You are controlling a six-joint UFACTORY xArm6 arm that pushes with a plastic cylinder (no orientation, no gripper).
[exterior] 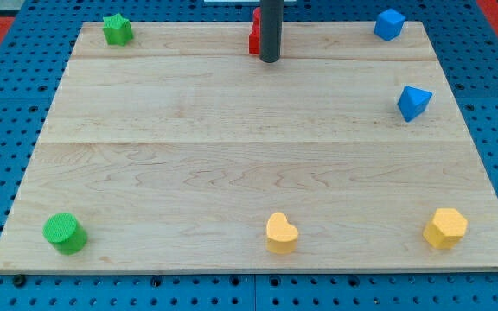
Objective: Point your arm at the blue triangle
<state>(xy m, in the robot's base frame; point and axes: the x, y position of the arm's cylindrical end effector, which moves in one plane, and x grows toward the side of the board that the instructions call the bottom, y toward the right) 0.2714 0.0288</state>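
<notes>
The blue triangle (414,102) lies near the board's right edge, in the upper part of the view. My tip (269,60) rests on the board at the view's top centre, far to the left of the blue triangle. A red block (254,34) stands right behind the rod, partly hidden by it. A blue cube (389,24) sits at the top right corner, above the triangle.
A green star (118,29) sits at the top left. A green cylinder (64,233) sits at the bottom left. A yellow heart (281,232) lies at the bottom centre, and a yellow hexagon (445,228) at the bottom right. The wooden board (232,138) lies on a blue pegboard.
</notes>
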